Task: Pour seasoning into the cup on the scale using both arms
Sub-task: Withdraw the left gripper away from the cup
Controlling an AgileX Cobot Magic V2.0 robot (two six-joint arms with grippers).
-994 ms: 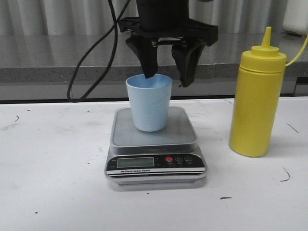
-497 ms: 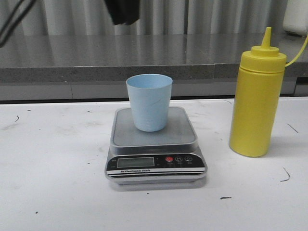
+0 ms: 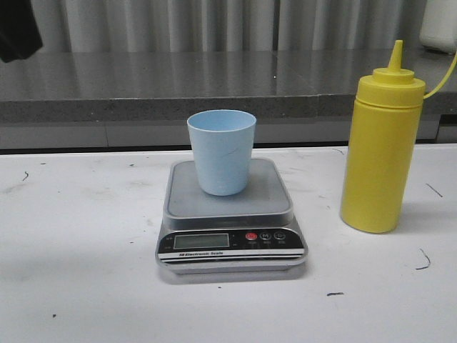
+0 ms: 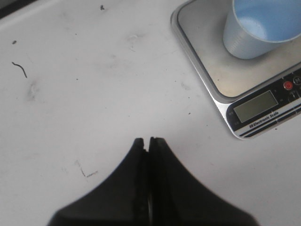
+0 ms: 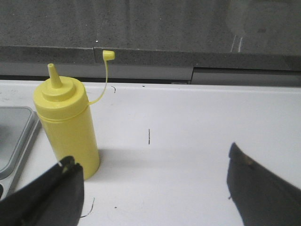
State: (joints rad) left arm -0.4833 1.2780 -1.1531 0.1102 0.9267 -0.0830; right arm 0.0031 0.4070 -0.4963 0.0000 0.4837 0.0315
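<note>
A pale blue cup [image 3: 221,151] is seen upright near the middle of the front view, standing on the grey platform of a kitchen scale [image 3: 230,218]. Its inside is seen from above in the left wrist view [image 4: 262,26], where only bare blue plastic is shown. The scale's display [image 3: 201,241] and red button [image 3: 250,236] are set on the black panel along its lower edge.

A yellow squeeze bottle [image 3: 381,143] is placed upright on the white table [image 3: 78,236] at the right of the front view, well apart from the scale. Its nozzle is uncovered, and the small cap [image 5: 108,55] is seen hanging off to the side on a thin strap. What the bottle holds cannot be told through its opaque wall.

The left gripper [image 4: 146,141] is pressed closed, fingers touching, with nothing between them, above bare table beside the scale. The right gripper [image 5: 155,176] is spread wide and grips nothing; its fingers [image 5: 51,188] are seen in the lower corners of the right wrist view, with the bottle [image 5: 68,125] just behind one of them
</note>
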